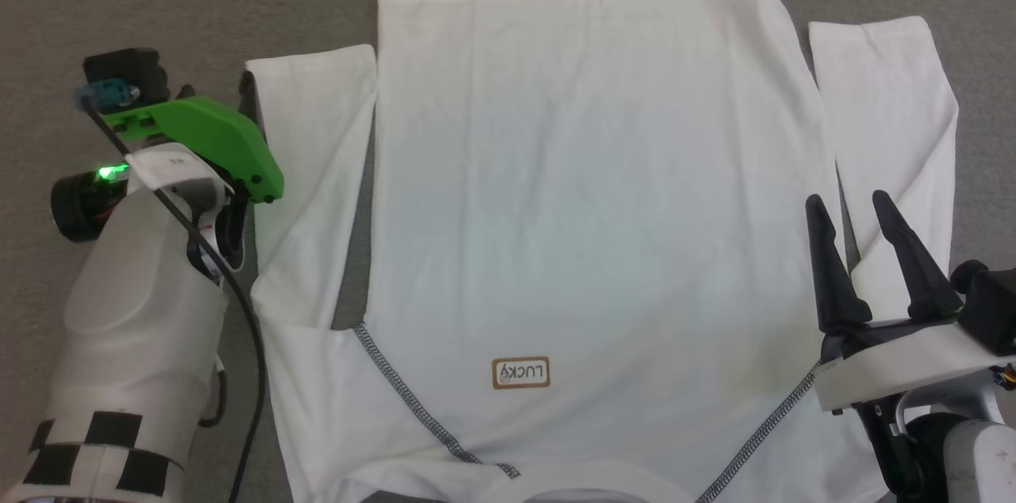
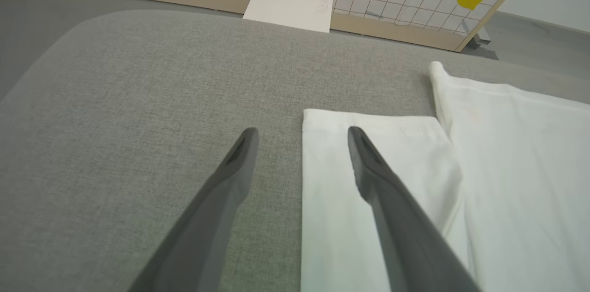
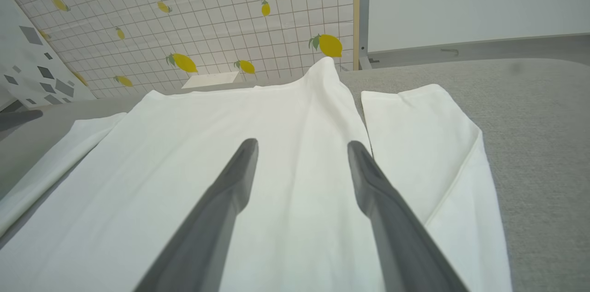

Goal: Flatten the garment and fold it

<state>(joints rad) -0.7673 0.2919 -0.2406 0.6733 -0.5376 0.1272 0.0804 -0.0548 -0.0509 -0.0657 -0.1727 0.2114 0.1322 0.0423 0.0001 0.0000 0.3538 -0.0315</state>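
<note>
The garment (image 1: 587, 186) is a white T-shirt spread flat on the grey table (image 1: 119, 11). Its neck end with the small label (image 1: 521, 373) and dark zigzag seams lies nearest me, the hem farthest. Both sleeves lie alongside the body, the left sleeve (image 1: 313, 154) and the right sleeve (image 1: 889, 122). My left gripper (image 2: 302, 133) is open low over the left sleeve's outer edge near the cuff (image 2: 368, 121), one finger over the sleeve and the other over bare table. My right gripper (image 1: 848, 201) is open and empty above the gap between the body's right edge and the right sleeve (image 3: 428, 144).
Beyond the table's far edge a flat white box (image 2: 290, 4) leans at the foot of a lemon-print grid screen (image 3: 207, 20). Bare grey tabletop stretches left of the left sleeve (image 2: 115, 121) and right of the right sleeve (image 3: 544, 144).
</note>
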